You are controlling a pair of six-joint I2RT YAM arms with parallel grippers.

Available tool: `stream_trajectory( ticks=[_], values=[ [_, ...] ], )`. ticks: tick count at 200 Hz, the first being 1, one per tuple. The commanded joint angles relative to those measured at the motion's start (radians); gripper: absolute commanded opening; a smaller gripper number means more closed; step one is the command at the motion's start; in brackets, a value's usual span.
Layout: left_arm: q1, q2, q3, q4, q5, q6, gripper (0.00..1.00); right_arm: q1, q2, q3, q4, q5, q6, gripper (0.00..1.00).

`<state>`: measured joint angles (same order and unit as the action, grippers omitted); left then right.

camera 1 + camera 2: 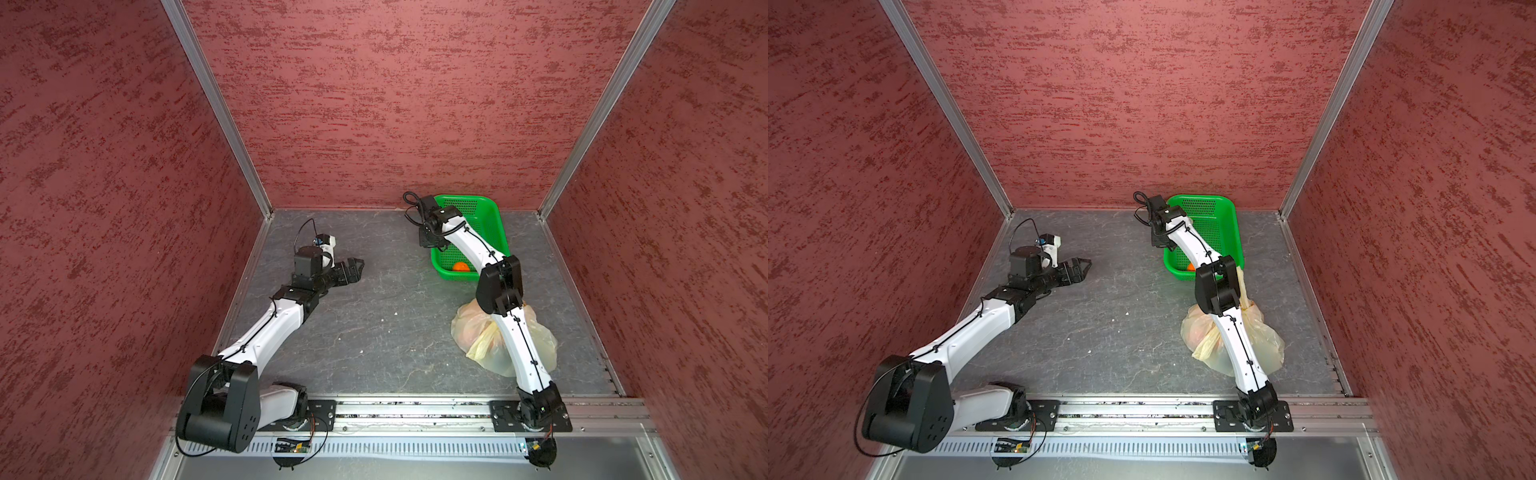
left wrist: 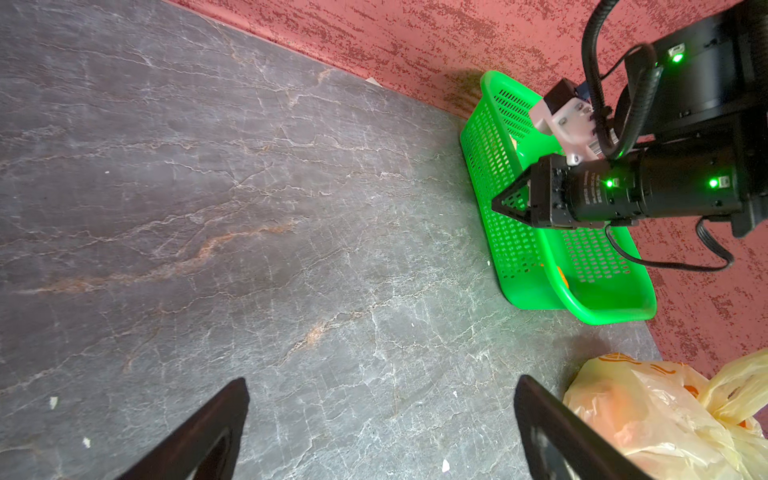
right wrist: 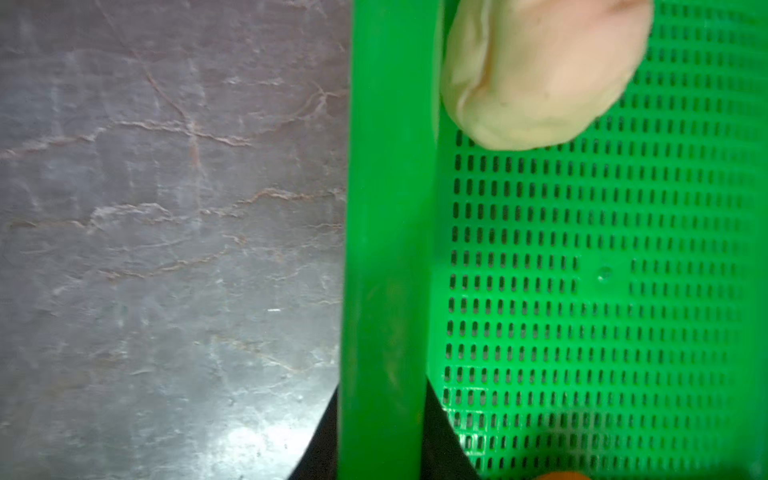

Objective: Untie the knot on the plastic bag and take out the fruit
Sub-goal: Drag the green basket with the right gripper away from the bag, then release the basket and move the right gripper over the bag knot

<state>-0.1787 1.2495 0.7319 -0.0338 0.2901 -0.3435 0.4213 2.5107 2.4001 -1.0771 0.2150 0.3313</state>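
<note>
Got the left tool (image 1: 353, 269) splayed fully wide over the left-centre of the bench (image 1: 374, 332), gripping nothing. Seeing the right tool (image 2: 505, 204) reached out to the green basket (image 1: 455, 276) at far right, tip down on its left wall; in the right wrist view, 2 fingers (image 3: 442, 453) straddling that rim, pinched onto it from both sides. Counting 2 fruit inside the basket: an orange (image 1: 461, 266) at the near end, a cream lumpy piece (image 3: 540, 70) toward the far end against the left wall. Finding the plastic bag (image 1: 473, 332) slumped on the bench at near right, nearer than the basket with a strip of bare bench between them, partly under the right forearm in both top views, reddish-orange shapes showing through the film. Noting orange print on its skin in the left wrist view. Can't pick out the knot: hidden by the arm or lost in the crinkles.
</note>
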Motion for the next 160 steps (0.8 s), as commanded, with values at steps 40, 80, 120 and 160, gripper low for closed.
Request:
stream_trajectory(
  ticks=[40, 80, 120, 160],
  values=[
    [0.004, -0.007, -0.004, 0.012, 0.008, -0.002, 1.00, -0.052, -0.157, -0.202, 0.059, 0.064, -0.083, 0.10],
    [0.004, -0.021, -0.005, 0.001, 0.003, 0.000, 1.00, -0.113, -0.226, -0.329, 0.120, 0.112, -0.139, 0.08],
    [0.004, -0.028, -0.002, -0.010, 0.004, 0.004, 1.00, -0.187, -0.264, -0.425, 0.205, 0.156, -0.230, 0.08],
    [0.004, -0.035, 0.004, -0.025, 0.005, 0.010, 1.00, -0.258, -0.264, -0.437, 0.245, 0.163, -0.270, 0.08]
  ],
)
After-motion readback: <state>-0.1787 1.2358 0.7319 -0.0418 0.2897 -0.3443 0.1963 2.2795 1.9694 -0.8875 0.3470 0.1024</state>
